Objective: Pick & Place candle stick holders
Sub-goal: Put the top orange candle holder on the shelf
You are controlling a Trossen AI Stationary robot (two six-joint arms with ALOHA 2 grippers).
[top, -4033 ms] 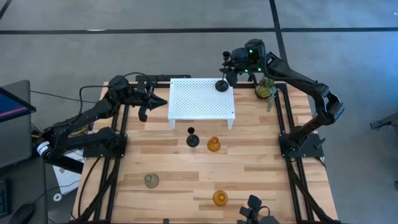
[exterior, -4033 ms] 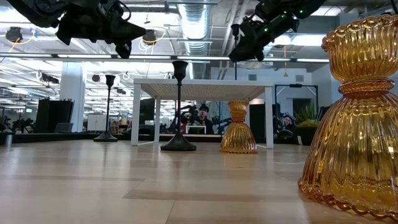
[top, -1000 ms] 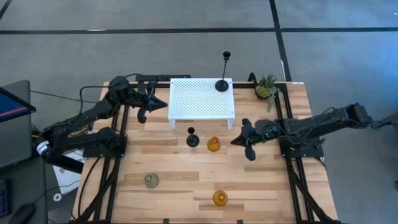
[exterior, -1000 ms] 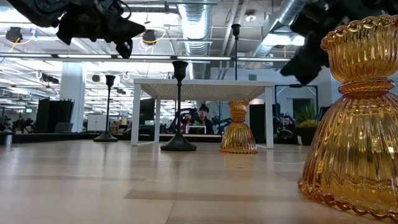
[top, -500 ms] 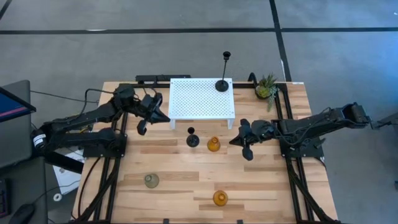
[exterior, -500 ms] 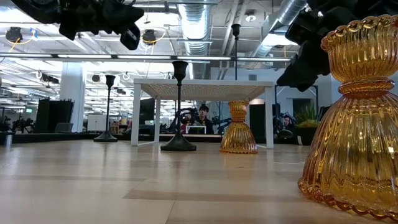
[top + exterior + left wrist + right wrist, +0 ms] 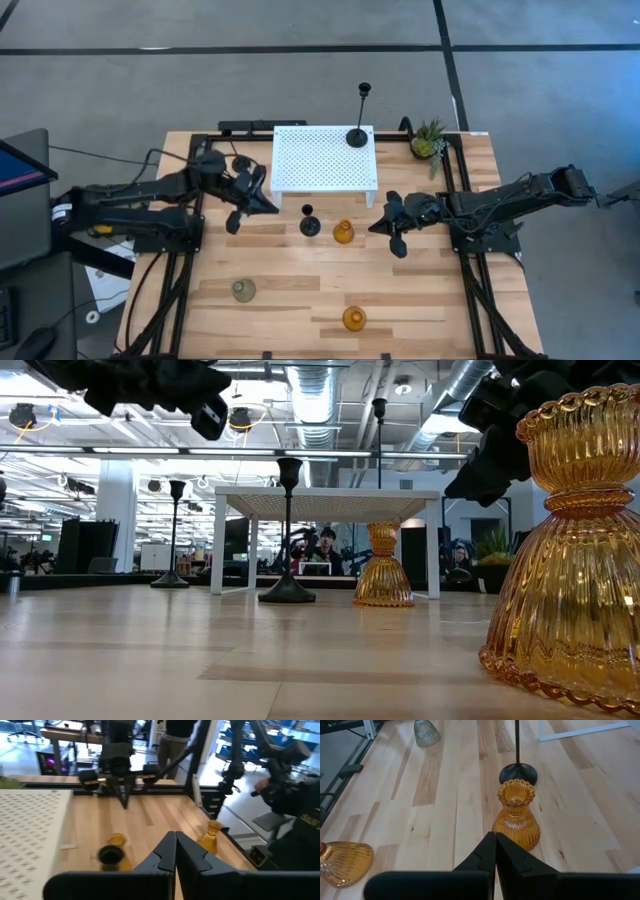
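Since the earlier frames, left gripper (image 7: 258, 200) is shifting from beside the white stand's (image 7: 320, 160) left edge toward the table's middle; it is now hanging above the wood just off the stand's front-left leg, fingers pressed shut on nothing. Right gripper (image 7: 377, 224) is holding the same spot as half a second ago, to the right of the near amber glass holder (image 7: 343, 233), also shut and empty.

Tall black holder (image 7: 358, 130) is standing upright on the stand's back-right corner. Mid-height black holder (image 7: 310, 224) is standing on the table in front of the stand, between the two grippers, with the amber holder just beside it on the right. In the right wrist view the closed fingertips (image 7: 495, 840) are pointing at this amber holder (image 7: 515, 815), close but apart, the black base (image 7: 518, 772) just behind it.

Third black holder (image 7: 240, 163) is sitting left of the stand, near the left arm, behind that gripper. Grey-green glass holder (image 7: 243, 290) is resting at front left, well apart from both grippers. Second amber holder (image 7: 353, 319) is standing near the front edge, filling the right of the low view (image 7: 568, 550). Potted plant (image 7: 428, 140) is sitting at the back-right corner.
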